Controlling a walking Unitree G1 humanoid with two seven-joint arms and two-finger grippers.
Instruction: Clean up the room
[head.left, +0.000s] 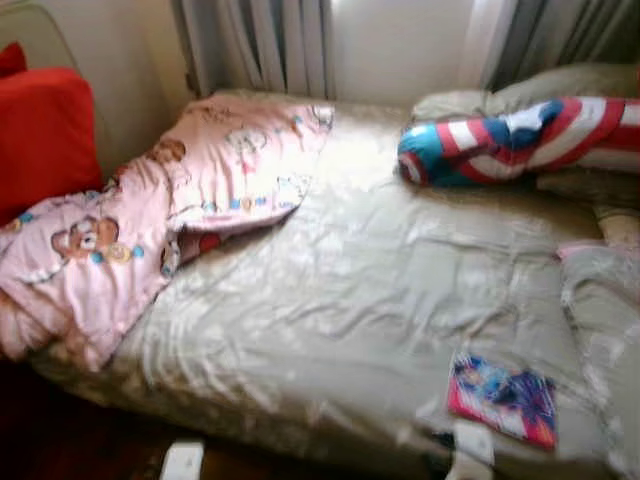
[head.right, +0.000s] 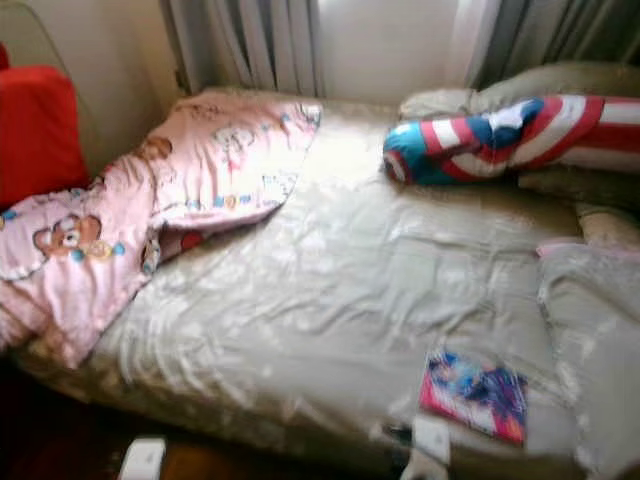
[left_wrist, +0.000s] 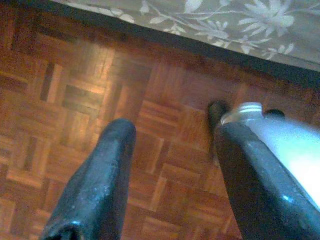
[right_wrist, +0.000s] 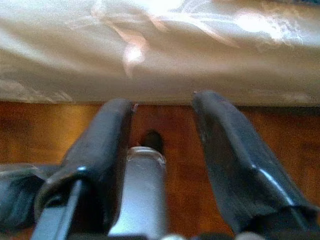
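Observation:
A wide bed (head.left: 340, 300) with a shiny beige cover lies before me. A crumpled pink blanket with bear prints (head.left: 150, 210) is heaped on its left side. A red, white and blue striped roll (head.left: 520, 140) rests at the far right against grey pillows. A pink and blue book (head.left: 503, 398) lies flat near the front right edge. My left gripper (left_wrist: 172, 120) hangs open above the parquet floor, holding nothing. My right gripper (right_wrist: 162, 100) is open too, low beside the bed's side, pointing at the cover's edge.
A red cushion (head.left: 40, 135) stands at the far left by the wall. Grey curtains (head.left: 265, 45) hang behind the bed. Dark wooden floor (left_wrist: 75, 100) runs along the bed's front. A silver part (right_wrist: 142, 195) of the robot shows between the right fingers.

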